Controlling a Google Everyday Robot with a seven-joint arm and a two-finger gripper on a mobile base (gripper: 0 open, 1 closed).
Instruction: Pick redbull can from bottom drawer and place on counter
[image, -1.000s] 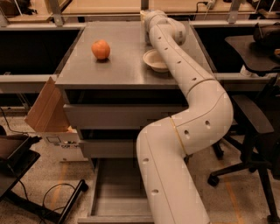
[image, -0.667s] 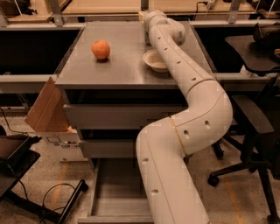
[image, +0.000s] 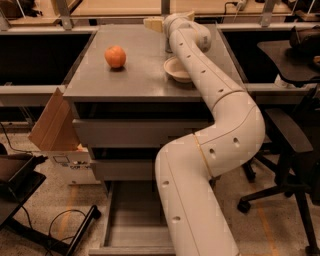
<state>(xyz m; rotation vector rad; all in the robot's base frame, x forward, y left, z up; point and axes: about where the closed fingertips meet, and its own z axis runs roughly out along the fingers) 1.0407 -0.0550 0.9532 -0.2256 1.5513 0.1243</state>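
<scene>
1 white arm (image: 225, 115) filled the right half of the view. It rose from the bottom edge, bent sharply beside the cabinet and then reached over the counter (image: 135, 75) toward its far edge. The gripper (image: 154, 23) was at the end of the arm, a pale beige piece pointing left above the far edge of the counter. Whether it was wide, narrow or holding something, I could not tell.

The can (image: 168, 45) seemed to be a slim dark upright shape on the counter, just behind the bowl (image: 176, 70) and close against the arm. Most of it was hidden by the arm, so I was not sure of it. The bowl was shallow and white, on the right part of the counter, and the arm partly covered it. 1 orange (image: 115, 56) lay on the left part of the counter, well apart from the bowl.

The bottom drawer (image: 132, 220) was pulled out toward the camera. Its grey floor showed on the left, and the arm hid the right side. The 2 upper drawers (image: 130, 132) were shut.

A cardboard box (image: 52, 125) with an open flap stood on the floor, just left of the cabinet. An office chair (image: 290, 145) stood to the right. A wooden bench (image: 125, 6) ran behind the cabinet.
</scene>
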